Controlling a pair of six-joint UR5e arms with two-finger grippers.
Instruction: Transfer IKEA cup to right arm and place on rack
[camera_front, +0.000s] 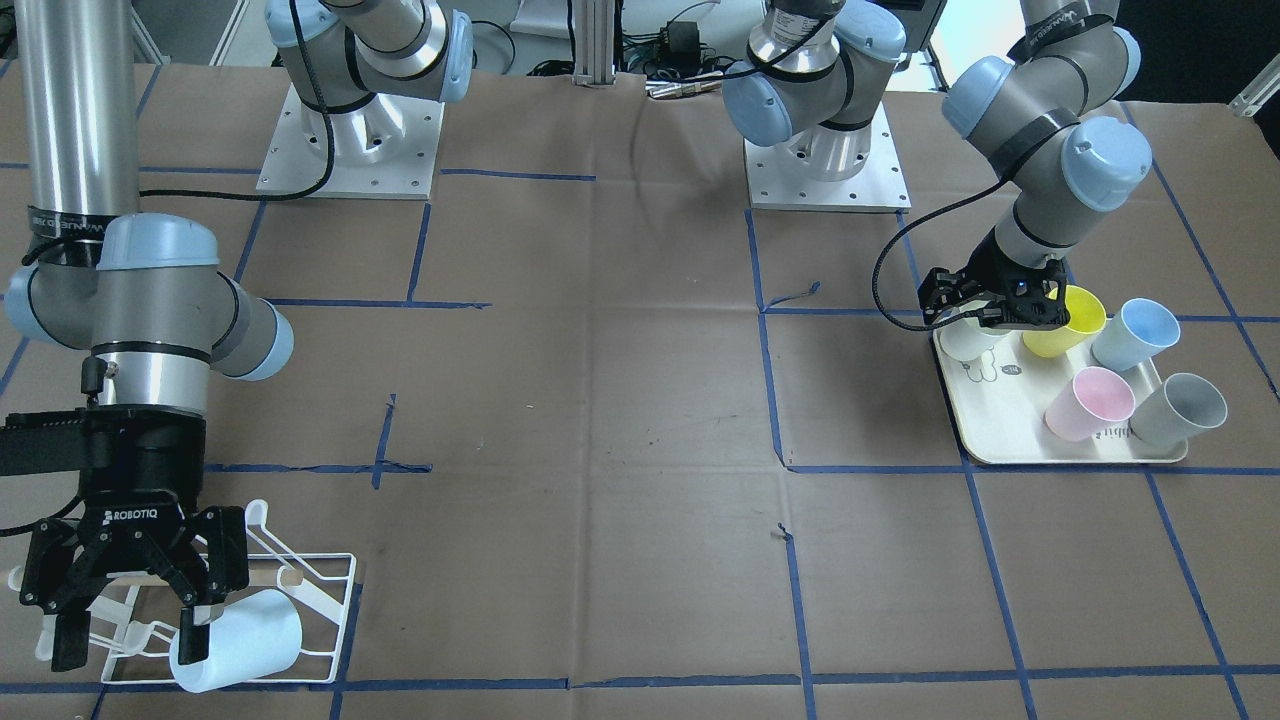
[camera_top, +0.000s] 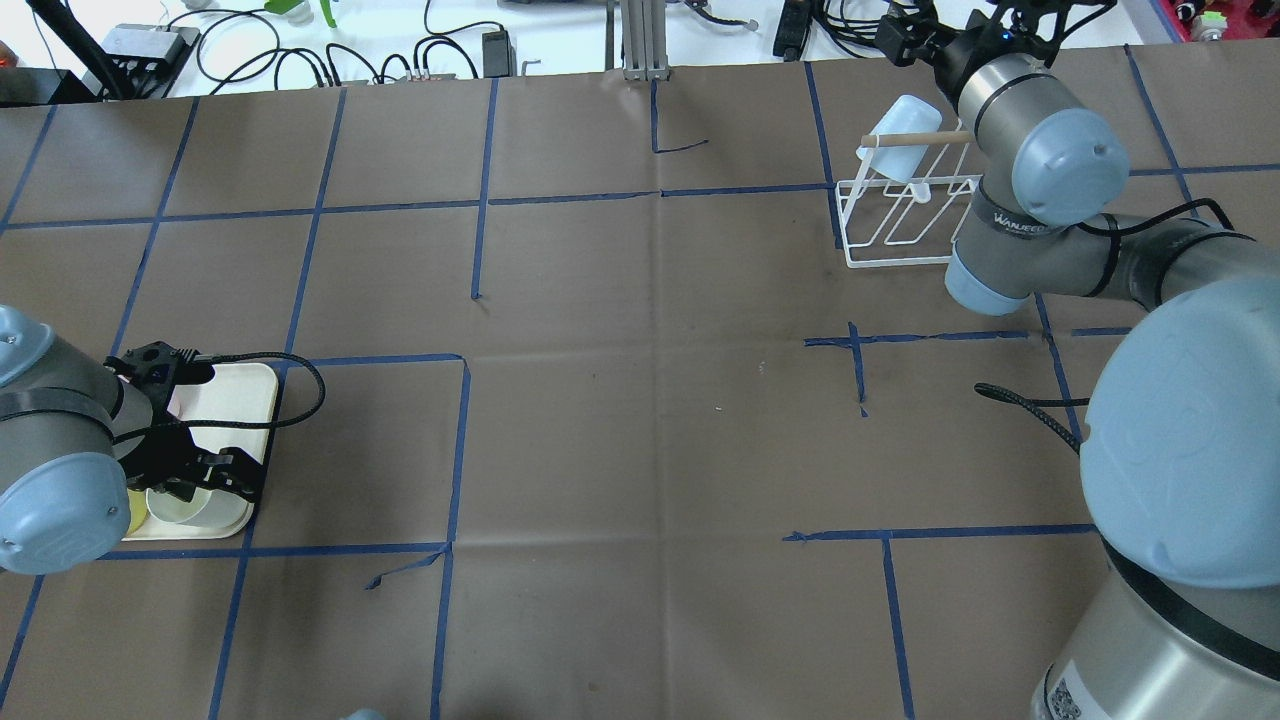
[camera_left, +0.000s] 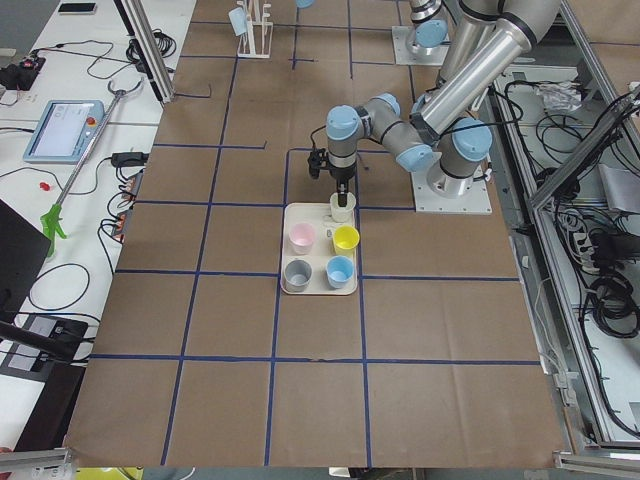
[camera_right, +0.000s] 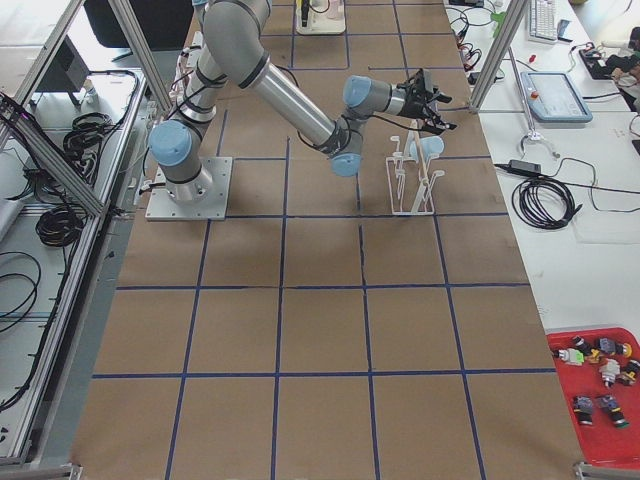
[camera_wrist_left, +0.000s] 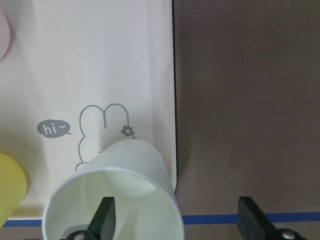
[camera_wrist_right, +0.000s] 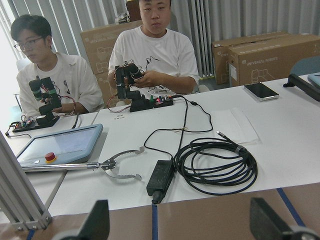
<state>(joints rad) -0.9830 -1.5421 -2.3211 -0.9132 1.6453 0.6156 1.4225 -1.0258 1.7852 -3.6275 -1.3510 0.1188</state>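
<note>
The left gripper (camera_wrist_left: 176, 222) is spread open astride the wall of an off-white plastic cup (camera_wrist_left: 135, 165), one finger inside the mouth and one outside, apparently to pinch the rim for lifting. That cup stands at a corner of the cream rectangular tray (camera_wrist_left: 100, 50) with a rabbit drawing. Far across the brown paper-covered table (camera_front: 620, 400) from the tray, the right gripper (camera_front: 128, 635) hangs open by the white wire rack (camera_front: 335, 600), where a pale blue plastic cup (camera_front: 250, 630) sits tilted over a prong.
</note>
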